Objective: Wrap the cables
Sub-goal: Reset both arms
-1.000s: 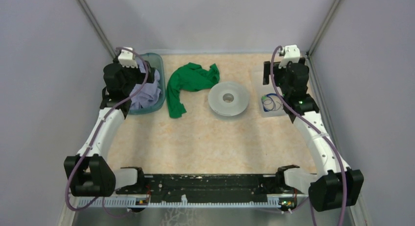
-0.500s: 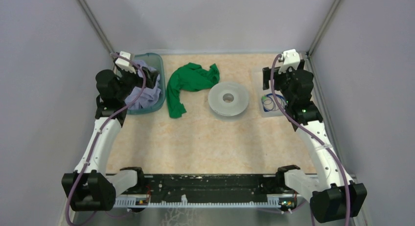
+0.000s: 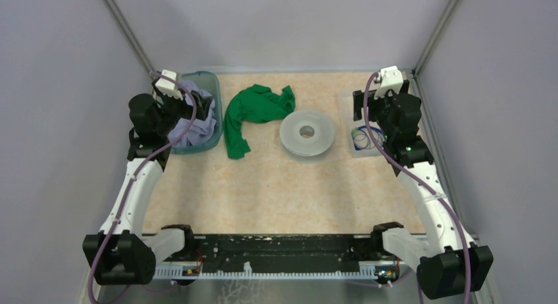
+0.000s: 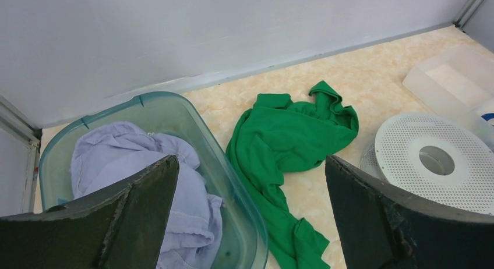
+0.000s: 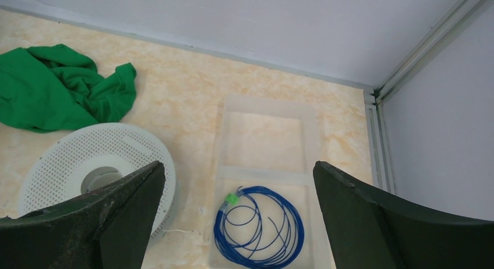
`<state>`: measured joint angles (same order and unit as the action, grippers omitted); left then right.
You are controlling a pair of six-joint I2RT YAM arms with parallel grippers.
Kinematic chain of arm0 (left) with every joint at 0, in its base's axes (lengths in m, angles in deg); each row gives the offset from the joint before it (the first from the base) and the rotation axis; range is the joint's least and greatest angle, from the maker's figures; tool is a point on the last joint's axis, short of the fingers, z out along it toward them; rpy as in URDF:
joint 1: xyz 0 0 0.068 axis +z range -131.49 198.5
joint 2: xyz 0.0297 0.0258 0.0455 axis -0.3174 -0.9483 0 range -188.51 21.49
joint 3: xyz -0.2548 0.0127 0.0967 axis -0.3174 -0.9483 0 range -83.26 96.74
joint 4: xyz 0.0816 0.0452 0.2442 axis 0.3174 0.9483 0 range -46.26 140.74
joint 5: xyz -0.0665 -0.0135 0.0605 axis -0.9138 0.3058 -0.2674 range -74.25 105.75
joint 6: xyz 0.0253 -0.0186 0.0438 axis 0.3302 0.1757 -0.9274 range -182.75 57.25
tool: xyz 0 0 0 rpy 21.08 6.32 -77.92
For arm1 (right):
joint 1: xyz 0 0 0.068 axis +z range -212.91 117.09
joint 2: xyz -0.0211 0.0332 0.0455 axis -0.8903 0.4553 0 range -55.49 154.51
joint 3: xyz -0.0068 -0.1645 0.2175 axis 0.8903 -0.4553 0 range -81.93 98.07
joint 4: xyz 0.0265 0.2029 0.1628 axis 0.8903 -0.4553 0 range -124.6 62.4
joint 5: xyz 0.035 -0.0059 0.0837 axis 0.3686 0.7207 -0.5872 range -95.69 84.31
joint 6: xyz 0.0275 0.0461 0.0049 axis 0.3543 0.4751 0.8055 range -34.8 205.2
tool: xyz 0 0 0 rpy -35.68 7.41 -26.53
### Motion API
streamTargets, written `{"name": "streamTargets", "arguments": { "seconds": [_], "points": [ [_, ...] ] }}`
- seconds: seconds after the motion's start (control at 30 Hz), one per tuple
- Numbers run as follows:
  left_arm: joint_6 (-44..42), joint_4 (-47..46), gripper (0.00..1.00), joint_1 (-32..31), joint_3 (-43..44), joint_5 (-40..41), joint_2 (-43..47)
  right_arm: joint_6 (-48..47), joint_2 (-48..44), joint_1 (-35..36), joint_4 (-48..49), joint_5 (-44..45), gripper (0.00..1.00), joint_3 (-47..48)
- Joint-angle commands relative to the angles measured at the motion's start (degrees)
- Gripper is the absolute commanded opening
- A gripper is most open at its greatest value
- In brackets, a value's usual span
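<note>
Your right gripper (image 5: 237, 164), jaws spread, hangs over the blue cable (image 5: 294, 231) coiled in the clear tray's (image 5: 262, 103) near compartment, beside the spool (image 5: 58, 158); your left gripper (image 4: 250, 158), likewise spread, holds nothing.

We see the thin dark blue cable (image 5: 259, 225) lying flat in loose round loops, with a green bit at one end. It is in the clear plastic tray's (image 5: 262, 174) nearer compartment. A hair-thin whitish wire (image 5: 177, 230) lies just beside the tray.
</note>
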<state>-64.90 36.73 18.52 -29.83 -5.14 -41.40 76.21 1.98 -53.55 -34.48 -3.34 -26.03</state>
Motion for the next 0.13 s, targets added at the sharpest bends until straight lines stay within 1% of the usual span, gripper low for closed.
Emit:
{"name": "streamTargets", "arguments": {
  "seconds": [0.0,0.1],
  "points": [
    [-0.6,0.6,1.0,0.2,2.2,-0.3,1.2,-0.6,-0.3,0.3,1.8,0.8,0.98,0.7],
    [-0.7,1.0,1.0,0.2,2.3,0.2,1.5,-0.6,-0.6,0.3,1.8,0.5,0.99,0.6]
  ]
}}
